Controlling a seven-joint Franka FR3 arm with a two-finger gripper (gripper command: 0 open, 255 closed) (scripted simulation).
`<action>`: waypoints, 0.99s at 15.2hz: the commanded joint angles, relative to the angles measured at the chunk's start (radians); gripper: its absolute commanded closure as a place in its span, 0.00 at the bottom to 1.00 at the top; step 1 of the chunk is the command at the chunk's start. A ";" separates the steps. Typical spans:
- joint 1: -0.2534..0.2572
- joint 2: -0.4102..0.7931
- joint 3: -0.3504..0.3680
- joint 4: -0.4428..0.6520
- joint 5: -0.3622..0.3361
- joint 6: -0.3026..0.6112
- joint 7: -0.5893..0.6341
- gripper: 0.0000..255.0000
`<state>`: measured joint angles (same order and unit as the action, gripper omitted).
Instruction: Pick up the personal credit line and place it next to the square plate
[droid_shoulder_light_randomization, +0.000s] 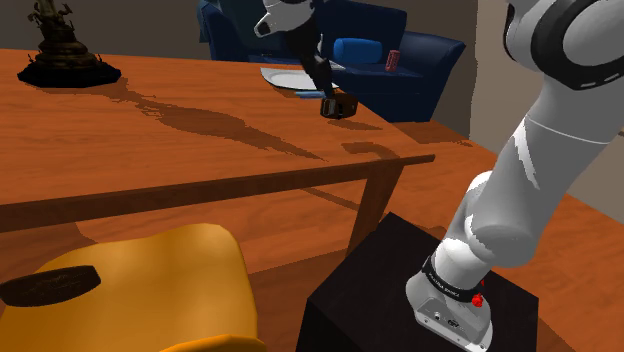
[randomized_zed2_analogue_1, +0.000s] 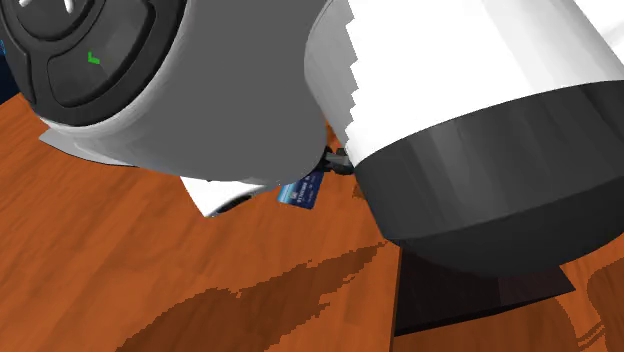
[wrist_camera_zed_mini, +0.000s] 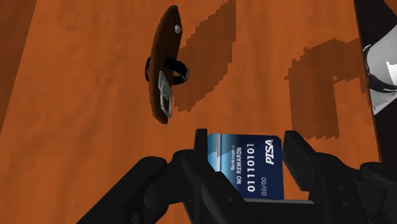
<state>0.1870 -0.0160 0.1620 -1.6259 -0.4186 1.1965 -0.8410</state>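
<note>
A blue credit card (wrist_camera_zed_mini: 251, 168) with white print stands on edge between my black fingers, and my gripper (wrist_camera_zed_mini: 248, 149) is shut on it. In the second exterior view the blue card (randomized_zed2_analogue_1: 300, 190) hangs tilted above the wooden table, close to the white plate (randomized_zed2_analogue_1: 215, 195). From the shoulder view my gripper (droid_shoulder_light_randomization: 334, 108) sits low over the table's far right corner, just in front of the white plate (droid_shoulder_light_randomization: 285, 76). A corner of the plate (wrist_camera_zed_mini: 382, 76) also shows off to one side of the gripper.
A brown strap-like object with a metal buckle (wrist_camera_zed_mini: 165, 63) lies on the table (droid_shoulder_light_randomization: 180, 140) ahead of the gripper. A dark statue (droid_shoulder_light_randomization: 65, 50) stands at the shoulder view's far left. Behind the table is a blue sofa (droid_shoulder_light_randomization: 400, 60); a yellow chair (droid_shoulder_light_randomization: 150, 290) is in front.
</note>
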 joint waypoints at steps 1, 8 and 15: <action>-0.022 -0.001 -0.023 -0.006 -0.017 0.024 -0.043 1.00; -0.106 0.020 -0.108 0.005 -0.075 0.109 -0.197 1.00; -0.191 0.093 -0.188 0.080 -0.115 0.187 -0.345 1.00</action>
<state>0.0085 0.0602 -0.0148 -1.5710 -0.5275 1.3787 -1.1598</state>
